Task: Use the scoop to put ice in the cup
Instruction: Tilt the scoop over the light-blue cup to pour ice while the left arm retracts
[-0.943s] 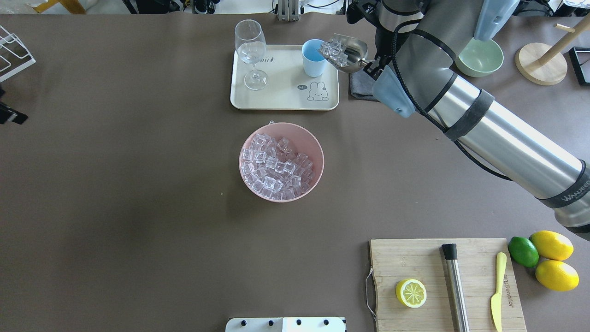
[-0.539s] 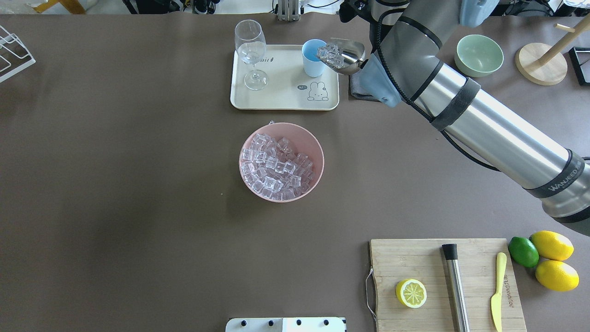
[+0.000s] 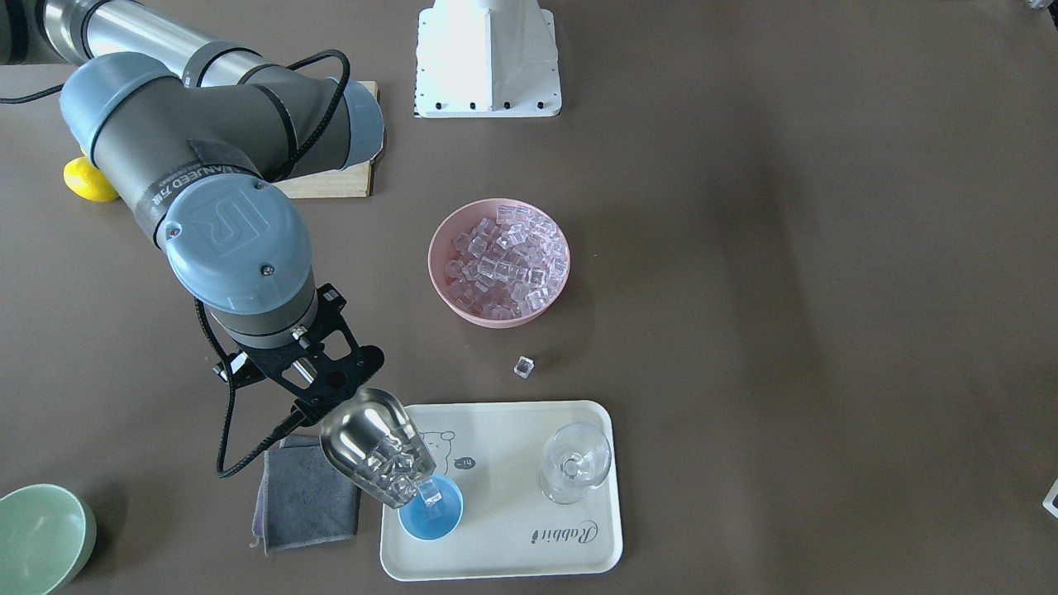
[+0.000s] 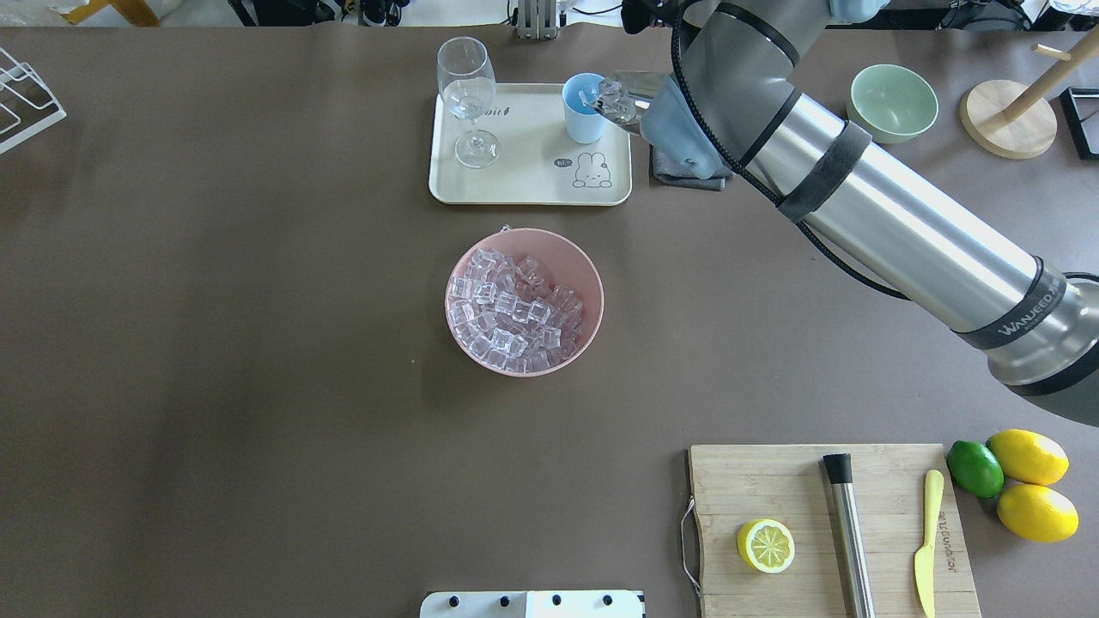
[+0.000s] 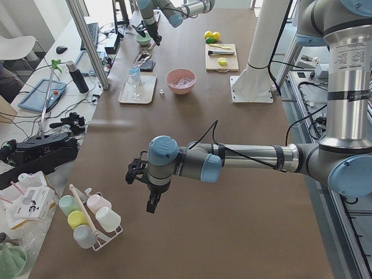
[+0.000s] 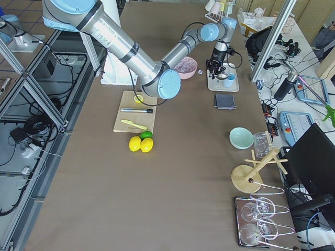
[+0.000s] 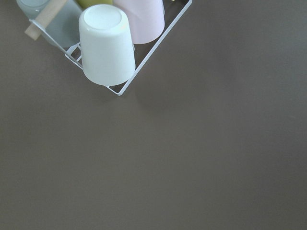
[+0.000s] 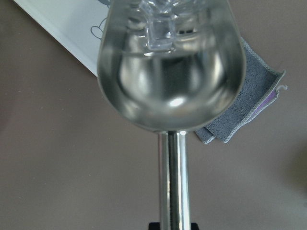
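My right gripper (image 3: 324,390) is shut on the thin handle of the steel scoop (image 3: 374,450). The scoop is tilted mouth-down over the light-blue cup (image 3: 431,519), which stands on the cream tray (image 3: 512,541). Clear ice cubes (image 3: 395,475) sit at the scoop's mouth, and one hangs over the cup's opening. In the overhead view the scoop (image 4: 631,87) touches the rim of the cup (image 4: 582,120). The right wrist view shows the scoop bowl (image 8: 170,76) from behind. My left gripper (image 5: 151,204) hangs over bare table far away; I cannot tell its state.
A pink bowl (image 4: 598,300) full of ice stands mid-table, with one loose cube (image 3: 524,366) beside it. A wine glass (image 4: 468,94) shares the tray. A grey cloth (image 3: 306,496), a green bowl (image 4: 893,105) and a cutting board (image 4: 773,489) lie on the right. A cup rack (image 5: 87,221) is near my left gripper.
My right arm has swung left and tipped the scoop further. The ice has slid from the scoop's bowl to its mouth, over the cup.
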Action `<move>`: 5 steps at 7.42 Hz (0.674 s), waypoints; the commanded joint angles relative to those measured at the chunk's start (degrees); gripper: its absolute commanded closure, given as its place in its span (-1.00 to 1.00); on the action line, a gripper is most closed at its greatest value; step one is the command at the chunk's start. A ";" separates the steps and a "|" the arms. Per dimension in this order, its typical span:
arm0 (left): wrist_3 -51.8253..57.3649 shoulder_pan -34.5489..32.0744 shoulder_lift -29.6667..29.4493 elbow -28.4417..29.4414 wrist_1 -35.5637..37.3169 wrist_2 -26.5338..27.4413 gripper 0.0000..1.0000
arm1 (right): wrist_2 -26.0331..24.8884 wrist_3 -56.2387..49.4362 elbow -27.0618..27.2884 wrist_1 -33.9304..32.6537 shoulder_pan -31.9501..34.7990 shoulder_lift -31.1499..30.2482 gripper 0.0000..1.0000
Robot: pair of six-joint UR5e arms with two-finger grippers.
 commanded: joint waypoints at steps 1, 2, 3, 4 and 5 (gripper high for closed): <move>0.02 -0.05 0.51 1.05 0.03 0.48 -0.99 | -1.31 -1.95 -0.84 -2.35 0.15 1.05 1.00; -0.07 -0.05 0.61 1.05 0.11 -0.31 -0.99 | -1.58 -2.30 -1.01 -2.36 0.23 1.05 1.00; -0.24 -0.05 1.13 1.57 0.20 -6.14 -0.99 | -1.84 -2.39 -1.28 -3.06 0.23 1.75 1.00; -0.42 -0.05 1.57 1.23 0.20 -8.55 -0.99 | -1.93 -2.39 -1.28 -3.85 0.23 2.19 1.00; -0.51 -0.05 1.49 0.61 0.20 -8.58 -0.99 | -1.93 -2.39 -0.76 -3.94 0.23 2.02 1.00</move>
